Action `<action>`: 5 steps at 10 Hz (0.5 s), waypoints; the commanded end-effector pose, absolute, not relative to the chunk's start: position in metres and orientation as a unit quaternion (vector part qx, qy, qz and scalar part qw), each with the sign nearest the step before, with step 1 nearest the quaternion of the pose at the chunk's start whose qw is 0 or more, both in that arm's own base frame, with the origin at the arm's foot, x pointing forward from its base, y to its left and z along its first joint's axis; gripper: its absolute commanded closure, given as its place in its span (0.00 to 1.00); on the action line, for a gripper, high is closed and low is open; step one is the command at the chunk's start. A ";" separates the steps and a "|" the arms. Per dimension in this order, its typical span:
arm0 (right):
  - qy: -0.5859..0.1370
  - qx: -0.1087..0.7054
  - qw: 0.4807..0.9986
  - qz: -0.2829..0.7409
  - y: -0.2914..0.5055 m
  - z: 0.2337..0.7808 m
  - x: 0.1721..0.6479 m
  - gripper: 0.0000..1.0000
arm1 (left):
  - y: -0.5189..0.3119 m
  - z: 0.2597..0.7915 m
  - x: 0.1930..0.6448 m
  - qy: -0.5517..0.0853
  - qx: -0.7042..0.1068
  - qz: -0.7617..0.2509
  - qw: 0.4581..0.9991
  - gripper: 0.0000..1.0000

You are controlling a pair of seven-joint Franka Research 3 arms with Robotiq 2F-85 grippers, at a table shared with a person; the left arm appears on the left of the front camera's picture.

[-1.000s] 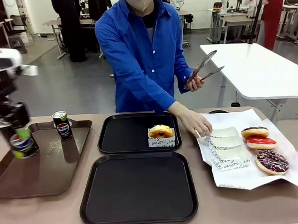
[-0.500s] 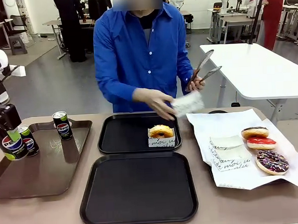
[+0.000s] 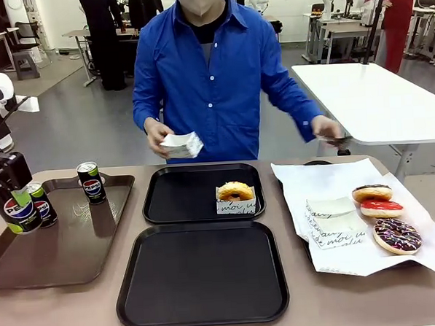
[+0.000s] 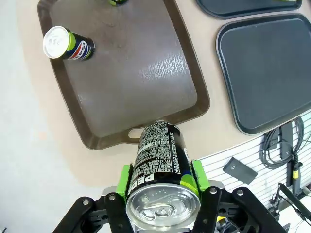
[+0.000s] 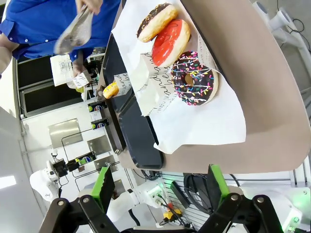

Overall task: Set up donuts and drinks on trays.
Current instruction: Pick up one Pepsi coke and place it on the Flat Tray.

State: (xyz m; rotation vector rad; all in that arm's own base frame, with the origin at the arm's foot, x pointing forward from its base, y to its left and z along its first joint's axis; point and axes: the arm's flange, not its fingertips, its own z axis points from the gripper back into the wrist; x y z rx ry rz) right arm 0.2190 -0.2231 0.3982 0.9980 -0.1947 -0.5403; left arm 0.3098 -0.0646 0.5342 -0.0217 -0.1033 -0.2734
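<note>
The can (image 4: pixel 160 165) is pinched across its body between the left gripper's (image 4: pixel 161 179) fingers, held clear above the brown tray's (image 3: pixel 69 251) left edge. Two more cans (image 3: pixel 92 182) stand on that tray, one just behind the held can and one by the middle of the far edge. It is rigid, smooth metal and likely full and weighty, so a firm mid-body squeeze, kept upright, should suit it. The black trays (image 3: pixel 202 281) hold no drinks yet. The far one has a donut (image 3: pixel 235 191) by its right near corner. The right gripper (image 5: pixel 159 187) is spread and empty.

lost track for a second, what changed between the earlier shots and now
The left gripper, shut on a can, shifted left. The person picked a paper sleeve off the pile and lifted it waist-high; the tongs hand dropped. The tray donut and standing cans stayed put.
</note>
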 end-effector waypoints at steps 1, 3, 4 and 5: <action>-0.094 0.479 0.836 -0.252 -0.223 0.399 0.220 0.00 | -0.066 0.537 0.310 -0.054 -0.015 -0.136 0.989 0.41; -0.094 0.479 0.836 -0.252 -0.223 0.399 0.220 0.00 | -0.066 0.537 0.310 -0.054 -0.015 -0.136 0.989 0.41; -0.094 0.479 0.836 -0.252 -0.223 0.399 0.220 0.00 | -0.066 0.537 0.310 -0.054 -0.015 -0.136 0.989 0.41; -0.094 0.479 0.836 -0.252 -0.223 0.399 0.220 0.00 | -0.065 0.534 0.310 -0.051 -0.011 -0.136 0.989 0.41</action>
